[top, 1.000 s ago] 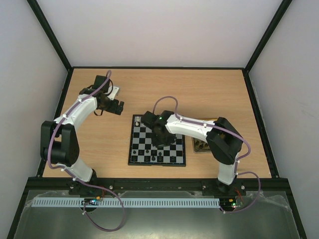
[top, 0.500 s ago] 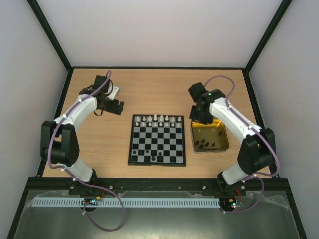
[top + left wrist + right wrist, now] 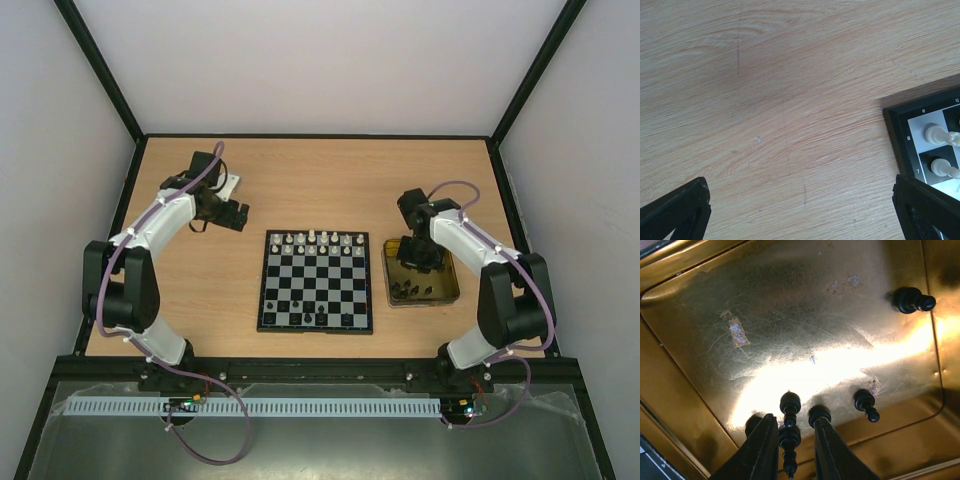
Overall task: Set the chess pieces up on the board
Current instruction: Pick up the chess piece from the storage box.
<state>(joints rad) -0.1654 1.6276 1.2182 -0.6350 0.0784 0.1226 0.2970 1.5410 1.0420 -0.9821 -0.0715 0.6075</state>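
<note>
The board (image 3: 263, 300) lies mid-table, with white chess pieces (image 3: 315, 240) along its far rows and black ones (image 3: 310, 318) along the near row. My right gripper (image 3: 415, 258) is above the gold tray (image 3: 447, 296). In the right wrist view its fingers (image 3: 762, 450) stand slightly apart above upright black pieces. Other black pieces (image 3: 866, 404) stand nearby in the tray (image 3: 805, 325). My left gripper (image 3: 238, 215) is wide open and empty (image 3: 800, 200) above bare wood, left of the board's corner (image 3: 897, 130).
A lone black piece (image 3: 912, 300) stands at the tray's far right. A small white object (image 3: 228, 183) sits by the left arm's wrist at the far left. Two white pieces (image 3: 935, 134) stand on the board corner seen in the left wrist view.
My right arm swung from over the board to the gold tray, then moved over the black pieces in it. The left arm has not moved.
</note>
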